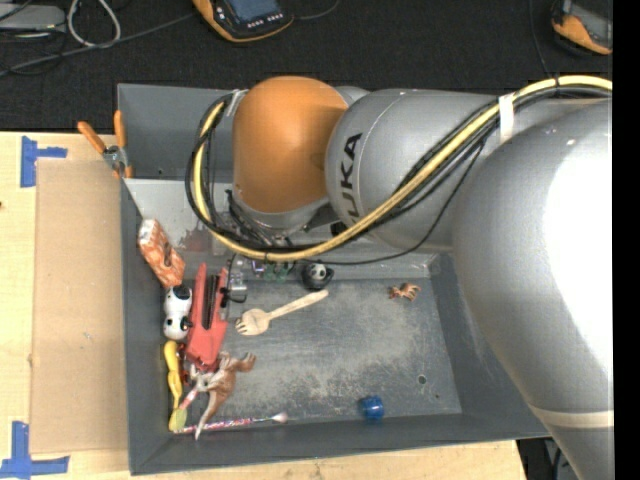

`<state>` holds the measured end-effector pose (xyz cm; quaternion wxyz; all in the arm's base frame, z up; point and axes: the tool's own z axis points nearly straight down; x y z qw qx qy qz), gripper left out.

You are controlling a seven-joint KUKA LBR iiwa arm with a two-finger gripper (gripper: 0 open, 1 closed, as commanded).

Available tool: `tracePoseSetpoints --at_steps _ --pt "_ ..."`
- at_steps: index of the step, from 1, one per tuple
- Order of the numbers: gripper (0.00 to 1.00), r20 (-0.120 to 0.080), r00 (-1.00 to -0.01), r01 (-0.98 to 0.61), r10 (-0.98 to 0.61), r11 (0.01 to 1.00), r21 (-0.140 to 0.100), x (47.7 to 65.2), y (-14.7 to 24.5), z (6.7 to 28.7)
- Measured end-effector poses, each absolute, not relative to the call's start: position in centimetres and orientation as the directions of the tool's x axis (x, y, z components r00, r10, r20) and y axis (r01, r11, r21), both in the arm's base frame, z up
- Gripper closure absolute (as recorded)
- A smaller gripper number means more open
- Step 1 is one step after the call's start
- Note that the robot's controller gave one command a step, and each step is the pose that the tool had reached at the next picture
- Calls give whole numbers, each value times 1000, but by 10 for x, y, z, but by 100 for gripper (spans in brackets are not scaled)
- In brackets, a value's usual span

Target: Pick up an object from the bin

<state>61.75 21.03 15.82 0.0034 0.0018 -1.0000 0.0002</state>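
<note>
The dusty floor of the grey bin is mostly bare; its things crowd the left wall. At centre left, under the orange wrist cover, the gripper hangs just beside a long red plastic piece and the head of a wooden fork. I cannot tell how wide it stands. A clean grasp likely means centring squarely over one of the two, clear of the black-and-white toy.

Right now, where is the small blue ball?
Camera view: the blue ball lies alone by the bin's near wall, right of the left-side heap.
</note>
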Motion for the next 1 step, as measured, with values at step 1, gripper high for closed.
tracePoseSetpoints --at_steps 1 --pt "0 1 -1000 1 1 1000 1 619 209 163"
